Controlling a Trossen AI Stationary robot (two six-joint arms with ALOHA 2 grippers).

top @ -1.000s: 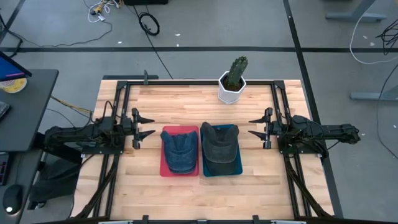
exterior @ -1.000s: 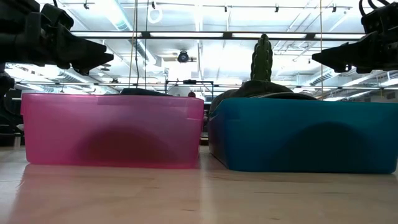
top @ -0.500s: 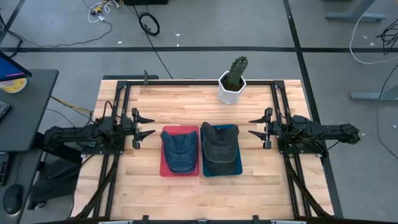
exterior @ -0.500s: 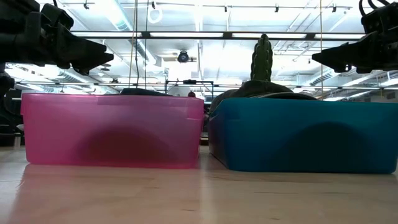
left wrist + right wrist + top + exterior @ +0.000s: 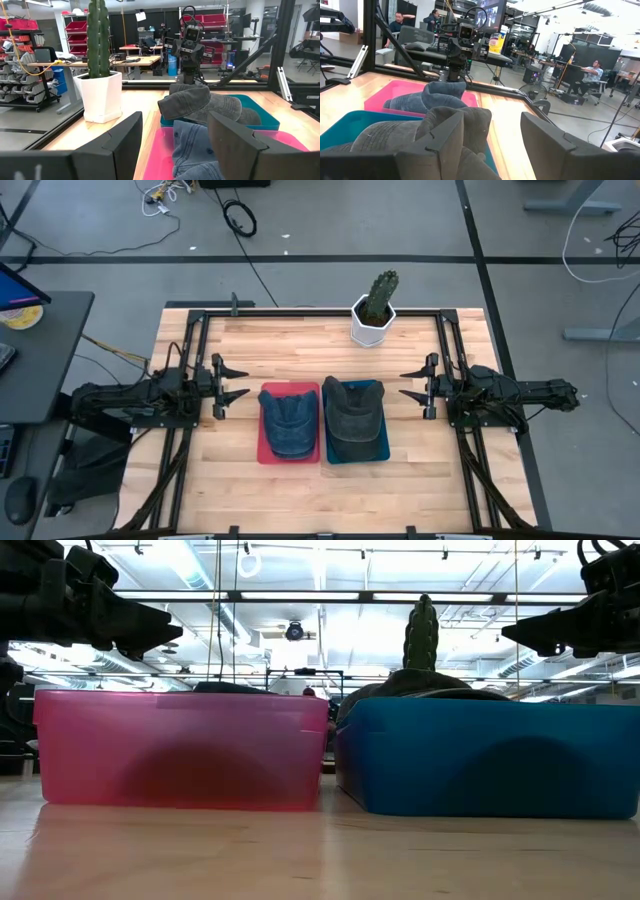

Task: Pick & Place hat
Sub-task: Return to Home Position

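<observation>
A blue denim cap (image 5: pixel 289 422) lies crown up in a pink bin (image 5: pixel 267 453). Beside it on the right, a dark grey cap (image 5: pixel 354 420) lies in a teal bin (image 5: pixel 381 450). In the low view only the pink bin (image 5: pixel 180 748) and the teal bin (image 5: pixel 487 756) walls show well. My left gripper (image 5: pixel 235 387) hovers open at the table's left side, left of the pink bin. My right gripper (image 5: pixel 412 384) hovers open at the right side, right of the teal bin. Both caps appear in the left wrist view, denim (image 5: pixel 192 150) and grey (image 5: pixel 200 102).
A cactus in a white pot (image 5: pixel 375 310) stands near the table's far edge, behind the bins. Bare wood (image 5: pixel 300 495) lies in front of the bins and between each bin and its gripper. People sit in the room behind (image 5: pixel 592 75).
</observation>
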